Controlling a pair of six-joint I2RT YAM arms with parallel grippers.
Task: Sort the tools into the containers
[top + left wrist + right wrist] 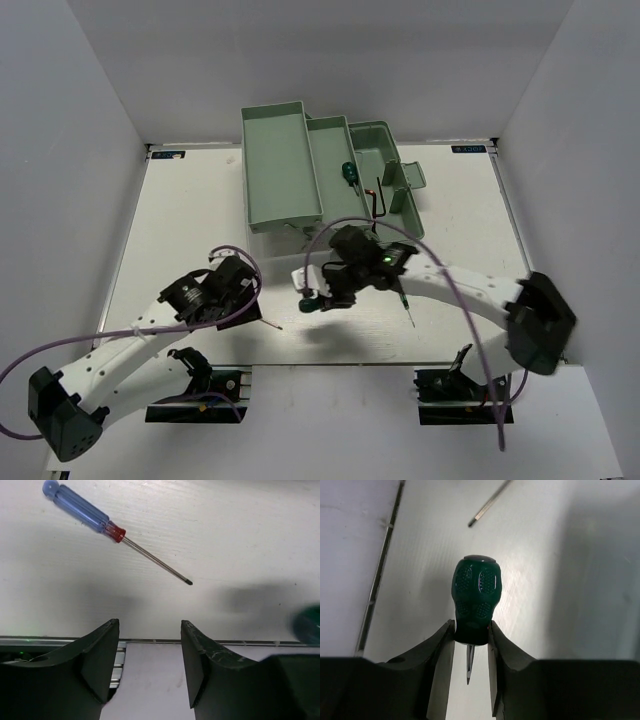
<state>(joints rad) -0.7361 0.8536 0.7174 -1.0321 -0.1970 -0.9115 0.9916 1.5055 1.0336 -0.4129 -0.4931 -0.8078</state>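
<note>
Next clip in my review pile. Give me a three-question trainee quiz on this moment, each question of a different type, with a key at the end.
1. True or false: the right gripper has its jaws shut on a stubby green-handled screwdriver.
2. Multiple choice: what lies ahead of the left gripper, whose jaws stand open and empty?
A. a hex key
B. a blue/red-handled screwdriver
C. a pair of pliers
3. Short answer: in the top view, how many screwdrivers show inside the toolbox?

Key
1. True.
2. B.
3. One: the boxed screwdriver, green-handled.
</note>
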